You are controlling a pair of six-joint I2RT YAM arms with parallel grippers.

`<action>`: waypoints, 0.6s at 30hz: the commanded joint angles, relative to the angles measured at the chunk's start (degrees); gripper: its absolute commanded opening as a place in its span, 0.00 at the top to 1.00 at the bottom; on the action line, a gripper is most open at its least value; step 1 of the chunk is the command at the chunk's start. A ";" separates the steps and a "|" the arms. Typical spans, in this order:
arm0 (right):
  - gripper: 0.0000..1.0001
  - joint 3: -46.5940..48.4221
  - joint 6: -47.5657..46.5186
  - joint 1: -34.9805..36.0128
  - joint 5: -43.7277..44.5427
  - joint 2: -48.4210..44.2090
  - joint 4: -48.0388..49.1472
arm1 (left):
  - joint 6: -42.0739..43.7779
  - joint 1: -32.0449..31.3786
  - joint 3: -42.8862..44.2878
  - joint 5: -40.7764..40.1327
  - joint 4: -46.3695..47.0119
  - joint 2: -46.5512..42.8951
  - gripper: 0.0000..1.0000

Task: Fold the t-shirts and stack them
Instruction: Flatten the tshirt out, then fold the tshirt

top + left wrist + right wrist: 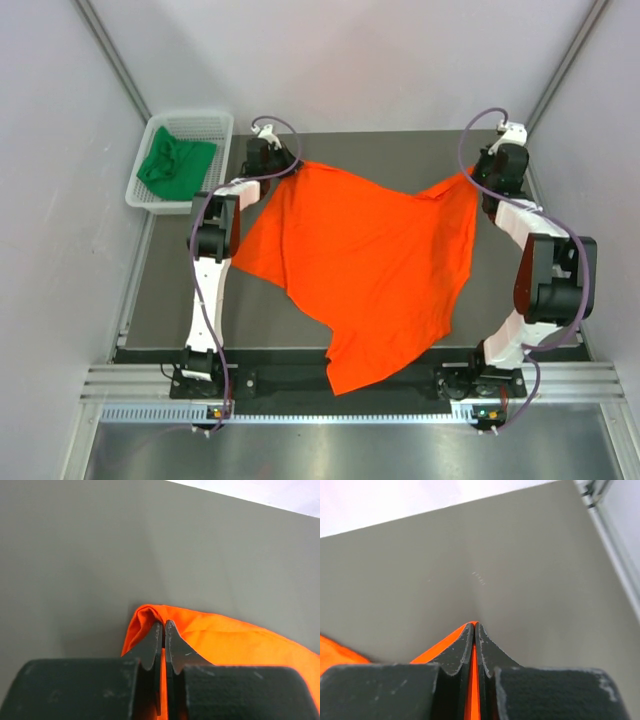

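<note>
The orange t-shirt (370, 265) lies spread across the middle of the dark table (170, 300). It is not flat. Creases run through it, its upper edge sags between two pulled-up corners, and its lower end hangs past the table's near edge onto the black rail (275, 380) at the bottom of the frame. The dark green t-shirt (175, 165) sits crumpled in the white mesh basket (190, 120) at the upper left, well apart from the orange one.

The left gripper (164, 626) has its jaws nearly together on a bunched corner of orange cloth, at the shirt's upper left in the overhead view. The right gripper (474, 626) is likewise pinched tight, with only a thin sliver of orange fabric between its fingers, at the shirt's upper right.

Judged from this, the shirt is being spread out before any fold is made.

- **Slipping:** The right pinch looks slight, so a firm pull could slip that corner free and leave the shirt held on one side only.
- **Uneven pull:** Uneven tension between the arms would skew the cloth and deepen the creases.
- **Snagging:** The overhanging end could catch on the rail or the arm bases as the shirt is drawn toward the top of the frame, bunching it.
</note>
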 commanded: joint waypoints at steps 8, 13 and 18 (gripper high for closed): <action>1.00 8.74 -4.19 -3.27 -1.47 4.91 1.49 | -1.90 0.07 -1.22 0.19 5.80 -4.86 1.00; 1.00 10.93 -3.13 -3.27 -3.40 6.50 -0.43 | -1.64 0.07 0.80 0.89 4.66 -4.07 1.00; 1.00 10.41 1.60 -3.09 -5.25 4.49 -7.81 | -1.37 0.07 0.89 1.86 2.99 -4.68 1.00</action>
